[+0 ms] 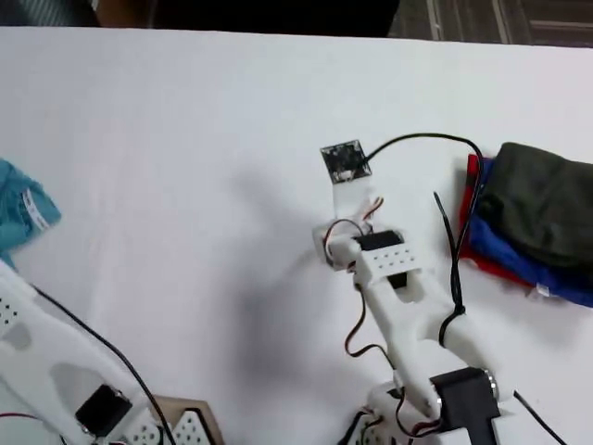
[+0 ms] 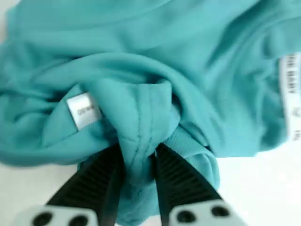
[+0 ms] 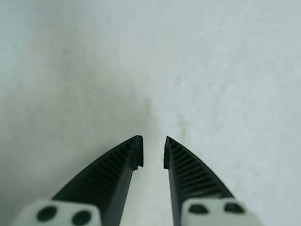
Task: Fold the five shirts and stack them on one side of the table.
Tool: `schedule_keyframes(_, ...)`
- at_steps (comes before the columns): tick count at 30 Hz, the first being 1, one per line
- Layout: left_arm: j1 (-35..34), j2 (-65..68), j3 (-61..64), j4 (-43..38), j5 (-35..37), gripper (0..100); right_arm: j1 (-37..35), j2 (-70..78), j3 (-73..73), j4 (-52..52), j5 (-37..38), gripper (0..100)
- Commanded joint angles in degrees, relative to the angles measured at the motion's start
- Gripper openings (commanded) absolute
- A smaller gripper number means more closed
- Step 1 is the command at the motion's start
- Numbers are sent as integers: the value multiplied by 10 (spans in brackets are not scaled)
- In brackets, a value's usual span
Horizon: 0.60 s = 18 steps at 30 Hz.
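Left claw (image 2: pixel 138 155) first: its two black ribbed jaws are clamped on a raised fold of the teal shirt (image 2: pixel 188 70), and the cloth bunches up between them like a pinched ridge. Our right claw (image 3: pixel 153 150) hangs over bare white table (image 1: pixel 185 139) with its jaws a little apart and nothing between them.

From above, the teal shirt (image 1: pixel 23 213) sits at the far left edge of the table, just ahead of the left arm (image 1: pixel 46 362). The stack (image 1: pixel 537 213) of folded shirts lies at the far right edge, well apart from it. The right arm (image 1: pixel 408 315) stands between the two, nearer the stack than the teal shirt, so we judge the left arm to be the one placed to work this garment, and any carry to the stack would run across the table from left to right.

The teal shirt looks soft and crumpled, with deep loose folds and no flat panel showing. A small white label (image 2: pixel 83 110) sits beside the pinched fold. We cannot tell its long axis from this heap. In the stack we count three layers: dark on top, blue under it, red at the bottom.
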Motion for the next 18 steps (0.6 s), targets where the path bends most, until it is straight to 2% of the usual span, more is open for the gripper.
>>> schedule_keyframes(1,48,-97,19,13,18,25,8,-23,-2,-14,-4,84)
schedule_keyframes(5,105,-199,131,13,64,25,9,-23,-1,-22,-5,84)
schedule_keyframes(8,162,-290,247,12,73,25,12,-23,-1,-22,-35,84)
schedule_keyframes(13,285,-433,436,11,75,25,42,-23,-1,-29,-57,86)
schedule_keyframes(18,415,-546,525,11,75,25,54,-23,-1,-29,-57,84)
